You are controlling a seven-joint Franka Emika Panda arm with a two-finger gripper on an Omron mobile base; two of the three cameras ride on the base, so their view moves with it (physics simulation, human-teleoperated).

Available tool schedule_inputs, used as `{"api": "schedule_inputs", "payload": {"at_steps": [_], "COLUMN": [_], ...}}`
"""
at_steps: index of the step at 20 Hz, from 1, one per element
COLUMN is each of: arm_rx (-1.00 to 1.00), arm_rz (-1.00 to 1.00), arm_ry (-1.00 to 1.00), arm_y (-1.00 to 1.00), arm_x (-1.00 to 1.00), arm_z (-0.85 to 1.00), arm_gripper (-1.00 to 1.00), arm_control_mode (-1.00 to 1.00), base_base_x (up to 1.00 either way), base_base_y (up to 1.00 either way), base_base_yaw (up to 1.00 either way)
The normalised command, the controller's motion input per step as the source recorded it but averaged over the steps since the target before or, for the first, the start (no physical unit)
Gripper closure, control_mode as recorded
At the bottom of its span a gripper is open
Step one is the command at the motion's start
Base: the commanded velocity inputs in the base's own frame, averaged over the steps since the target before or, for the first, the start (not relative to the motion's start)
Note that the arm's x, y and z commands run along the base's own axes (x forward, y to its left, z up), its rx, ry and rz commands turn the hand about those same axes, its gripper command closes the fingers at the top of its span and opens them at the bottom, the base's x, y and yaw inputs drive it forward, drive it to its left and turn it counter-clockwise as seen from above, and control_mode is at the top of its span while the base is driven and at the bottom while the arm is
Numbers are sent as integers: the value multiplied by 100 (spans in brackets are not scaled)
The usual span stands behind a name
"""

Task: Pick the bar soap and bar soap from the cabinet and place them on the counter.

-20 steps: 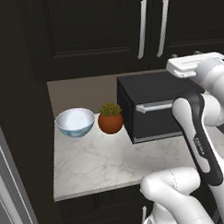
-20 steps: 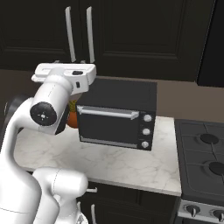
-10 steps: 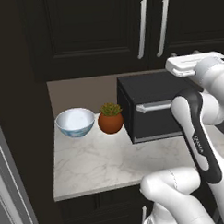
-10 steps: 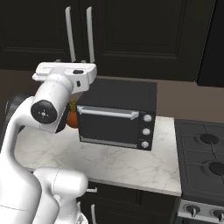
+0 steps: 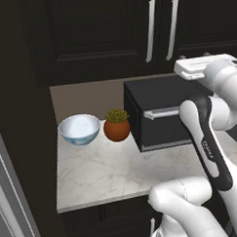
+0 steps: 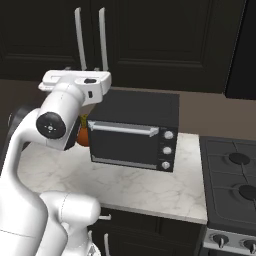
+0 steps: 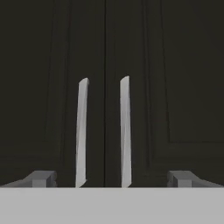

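Cabinet [image 7: 109, 65] doors closed, bowl [image 5: 79, 130] on counter [image 5: 113, 172], fingers [image 7: 41, 179] spread wide, holding nothing

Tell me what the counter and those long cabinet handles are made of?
The counter looks like polished marble: white-grey with faint veins. The handles look like brushed metal: pale silver, smooth bars against the dark cabinet, which looks like painted wood. It's rendered, so only a guess.

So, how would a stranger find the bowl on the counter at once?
Look at the marble counter, to the left of the black toaster oven. The bowl stands at the far left, beside a small potted plant; it alone is pale blue, wide and open.
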Motion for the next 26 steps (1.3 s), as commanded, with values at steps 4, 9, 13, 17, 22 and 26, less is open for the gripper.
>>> {"api": "schedule_inputs", "payload": {"at_steps": [4, 9, 13, 17, 22, 26], "arm_rx": [0, 0, 0, 0, 0, 0], "arm_rz": [-4, -5, -2, 0, 0, 0], "arm_ry": [0, 0, 0, 0, 0, 0], "arm_y": [0, 0, 0, 0, 0, 0], "arm_x": [11, 11, 12, 12, 15, 20], "arm_z": [0, 0, 0, 0, 0, -1], "arm_gripper": [-100, -100, -100, -100, -100, -100], "arm_control_mode": [-100, -100, -100, -100, -100, -100], "base_base_x": [0, 0, 0, 0, 0, 0], "base_base_y": [0, 0, 0, 0, 0, 0], "base_base_yaw": [0, 0, 0, 0, 0, 0]}}
